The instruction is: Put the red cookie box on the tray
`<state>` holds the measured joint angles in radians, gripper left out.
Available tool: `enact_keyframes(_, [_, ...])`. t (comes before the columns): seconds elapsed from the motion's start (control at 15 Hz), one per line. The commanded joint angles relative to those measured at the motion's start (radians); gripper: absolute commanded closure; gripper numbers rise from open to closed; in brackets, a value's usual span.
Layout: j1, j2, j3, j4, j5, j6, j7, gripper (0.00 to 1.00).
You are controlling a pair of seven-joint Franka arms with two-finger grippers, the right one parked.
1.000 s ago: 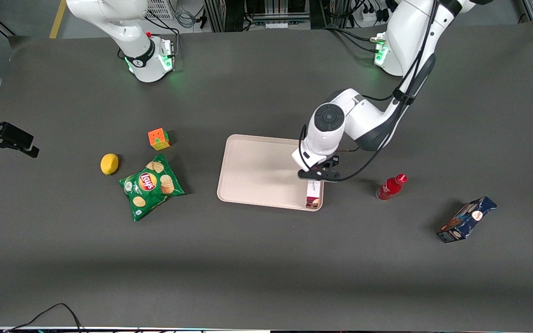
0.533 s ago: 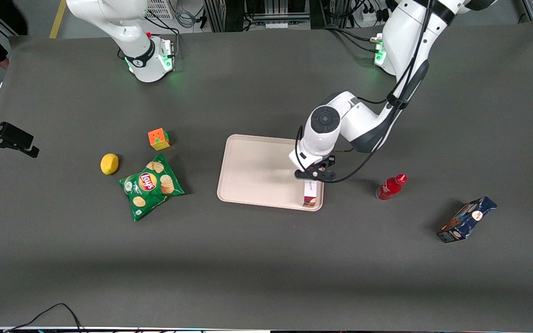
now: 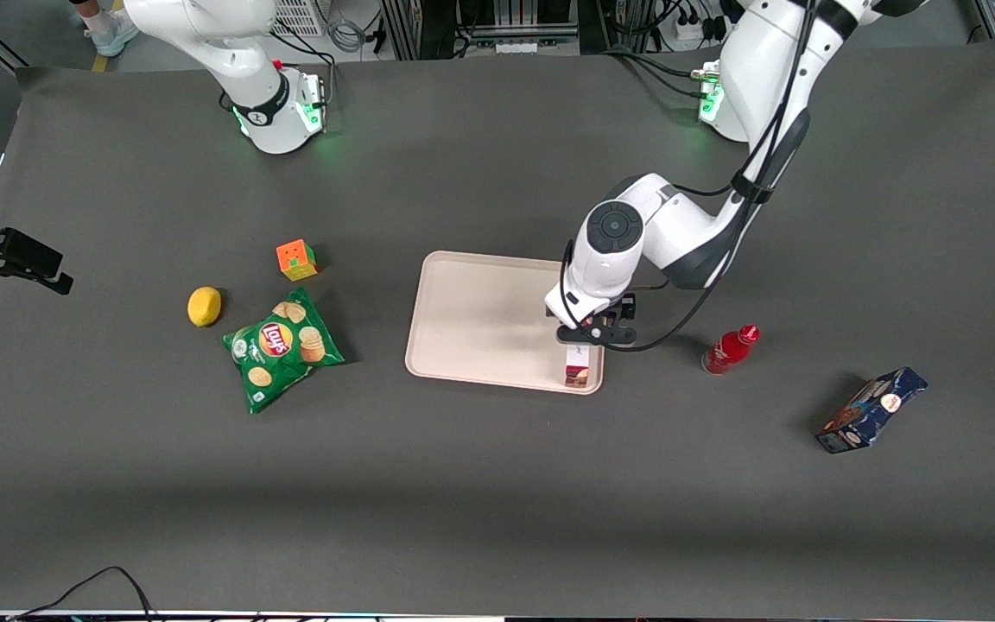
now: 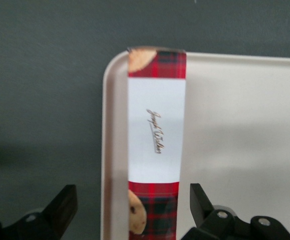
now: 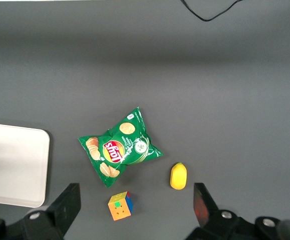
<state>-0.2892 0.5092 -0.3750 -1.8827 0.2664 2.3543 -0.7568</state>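
At the right edge of the tray point(image 3: 463, 320), centre of the front frame: red box point(image 4: 156, 145), lying flat along the rim. Gripper point(image 4: 133, 210) just above it, fingers point(image 4: 64, 205) spread wide, clear of the box and holding nothing.

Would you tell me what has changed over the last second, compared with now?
The gripper now stands open over the red cookie box, which lies along the tray edge; the wrist has shifted only slightly. The box has barely moved; the bottle and blue box have not.
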Motion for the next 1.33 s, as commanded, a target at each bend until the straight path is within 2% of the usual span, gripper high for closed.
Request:
enact_keyframes(0.0, [-0.008,-0.075,0.03,0.15,-0.082,-0.252,0.114,0.0])
enact_keyframes(0.13, [-0.004,-0.122,0.089,0.203,-0.212,-0.325,0.227,0.0])
enact_keyframes(0.2, [0.007,-0.154,0.116,0.205,-0.243,-0.348,0.279,0.0])
enact_keyframes(0.33, [0.031,-0.22,0.168,0.205,-0.257,-0.404,0.374,0.0])
enact_keyframes(0.53, [0.073,-0.342,0.238,0.209,-0.263,-0.487,0.425,0.0])
enact_keyframes(1.0, [0.163,-0.533,0.422,0.221,-0.262,-0.716,0.743,0.0])
enact_keyframes(1.27, [0.203,-0.597,0.447,0.215,-0.263,-0.762,0.827,0.0])
